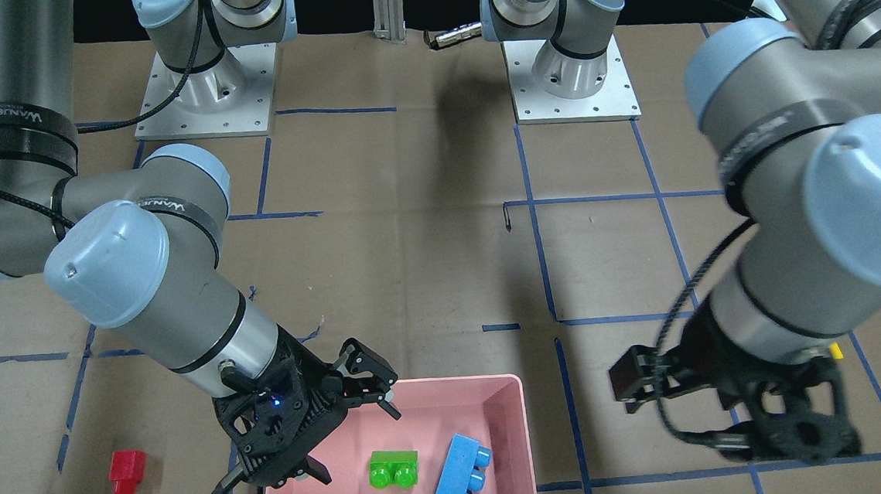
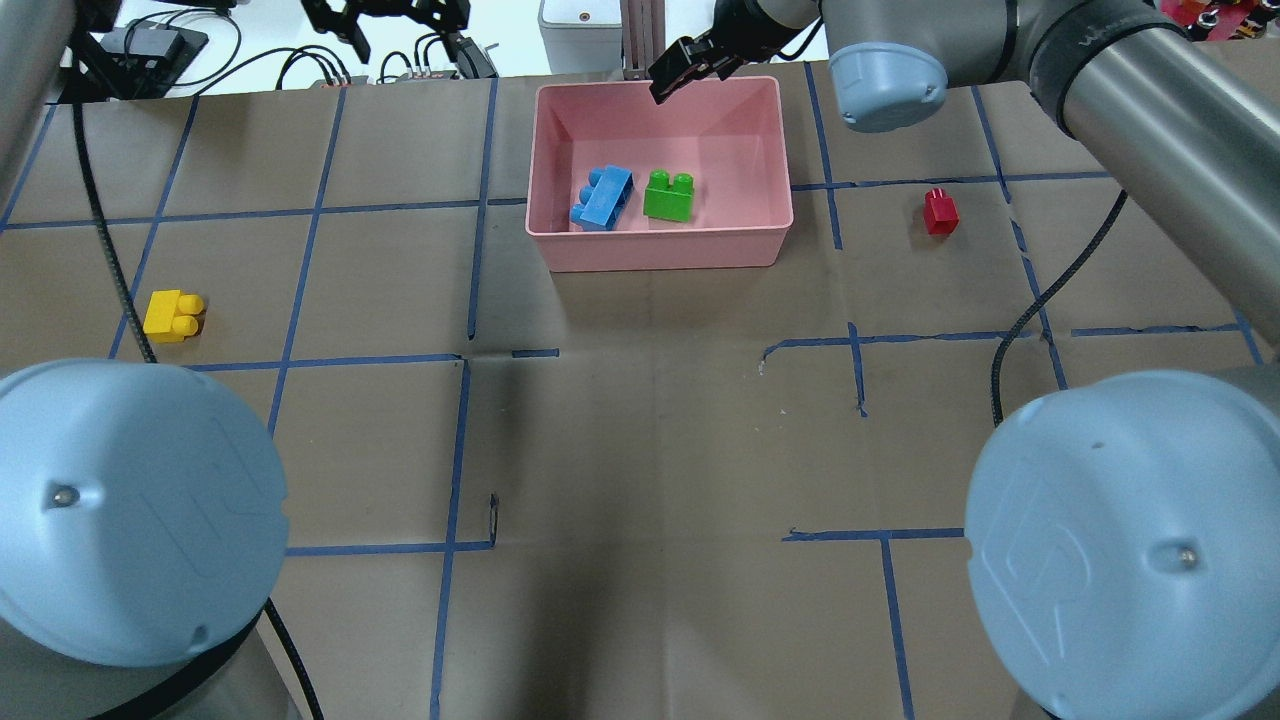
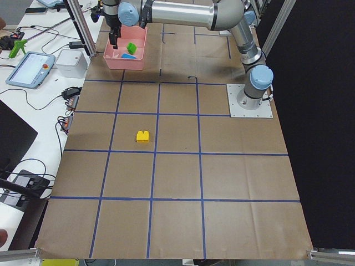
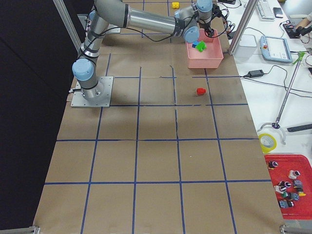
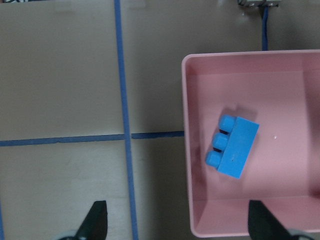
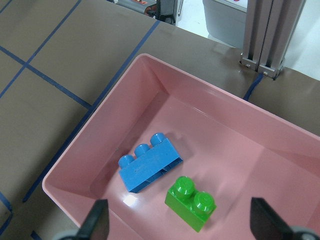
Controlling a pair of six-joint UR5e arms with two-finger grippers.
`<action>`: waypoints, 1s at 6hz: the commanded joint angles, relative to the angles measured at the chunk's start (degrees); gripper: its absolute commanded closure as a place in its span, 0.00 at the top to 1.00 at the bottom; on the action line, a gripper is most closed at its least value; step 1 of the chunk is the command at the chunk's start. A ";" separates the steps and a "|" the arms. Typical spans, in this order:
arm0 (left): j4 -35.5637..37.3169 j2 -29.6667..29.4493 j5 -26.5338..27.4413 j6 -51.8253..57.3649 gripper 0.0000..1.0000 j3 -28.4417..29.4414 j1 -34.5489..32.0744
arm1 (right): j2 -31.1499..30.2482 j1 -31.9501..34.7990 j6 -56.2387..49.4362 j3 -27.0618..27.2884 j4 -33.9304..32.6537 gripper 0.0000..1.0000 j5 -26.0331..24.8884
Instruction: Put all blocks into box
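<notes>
Stretching under everything is the big brown surface, marked with blue tape lines. Two grey arms reach out over it toward the far edge. The right arm bends down so that the right gripper hangs just over the box. Its fingers are spread wide apart with nothing between them. The left arm comes in on the other side. The left gripper hangs to the left of the box, over the bare surface. Its fingers are spread wide too and hold nothing. The box is pink and shallow, and it sits at the middle of the far edge of the surface. Inside it are two blocks. The blue block, the long one with three bumps, lies on its side in the left part of the box, with its bumps pointing away from the green one. The green block, with two bumps, sits just beside it, near the middle of the box. The yellow block is not in the box. It lies out on the surface, toward the left edge, well apart from the box. The red block, the smallest one, is outside too. It sits on the surface to the right of the box, near the far edge and a little apart from the box.
</notes>
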 commanded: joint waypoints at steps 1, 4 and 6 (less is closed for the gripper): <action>-0.47 2.73 -0.17 7.97 1.00 -4.98 10.80 | -0.98 -0.76 -0.11 1.21 1.08 1.00 -0.89; -0.03 2.31 -1.40 22.73 0.99 -9.92 28.21 | -10.54 -11.10 -0.03 1.40 22.01 1.00 -9.57; 1.19 1.17 -1.31 28.56 0.97 -14.65 33.51 | -11.19 -16.05 0.15 4.11 25.36 1.00 -22.04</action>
